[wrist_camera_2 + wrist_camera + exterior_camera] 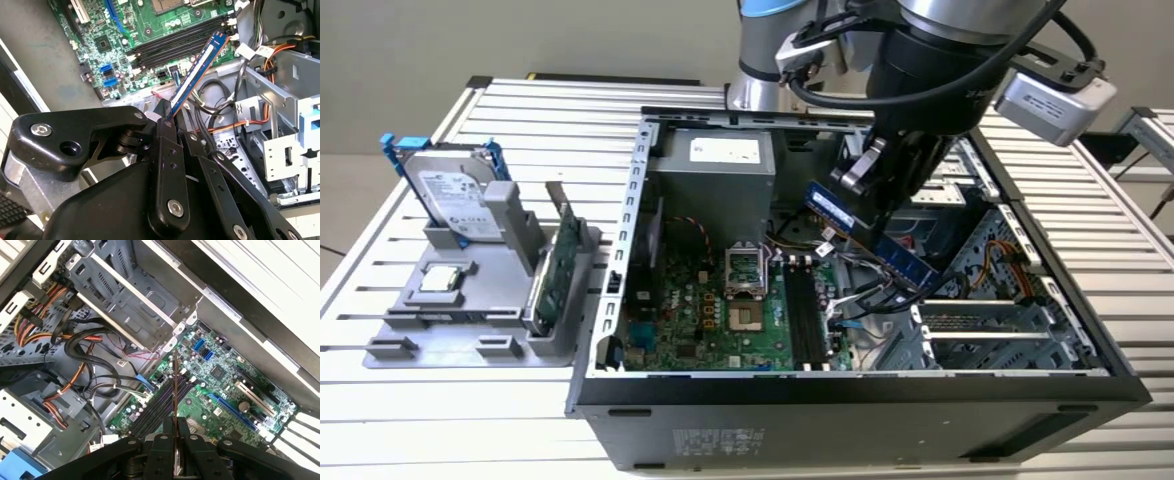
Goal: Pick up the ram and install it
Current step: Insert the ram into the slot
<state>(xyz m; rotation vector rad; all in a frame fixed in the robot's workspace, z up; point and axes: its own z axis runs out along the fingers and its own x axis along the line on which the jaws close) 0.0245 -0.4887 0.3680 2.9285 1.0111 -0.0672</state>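
The ram (pixel 907 262) is a slim blue stick held tilted in the air inside the open computer case (pixel 854 385), above the motherboard (pixel 707 320). My gripper (pixel 867 212) is shut on it near its middle. In the second wrist view the ram (pixel 197 67) reaches out from the gripper (pixel 167 116) toward the black memory slots (pixel 175 42). The first wrist view shows the ram (pixel 175 385) edge-on, rising from the gripper (pixel 175 426) and turned at a clear angle to the slots (pixel 157 412). The slots (pixel 803 322) lie below the stick, apart from it.
A grey fixture (pixel 440 345) at the exterior view's left holds a silver hard drive (pixel 454 195) and a green card (pixel 550 270). Cable bundles (pixel 854 300) and metal drive bays (pixel 987 330) crowd the case beside the slots. The power supply box (pixel 714 175) stands at the back.
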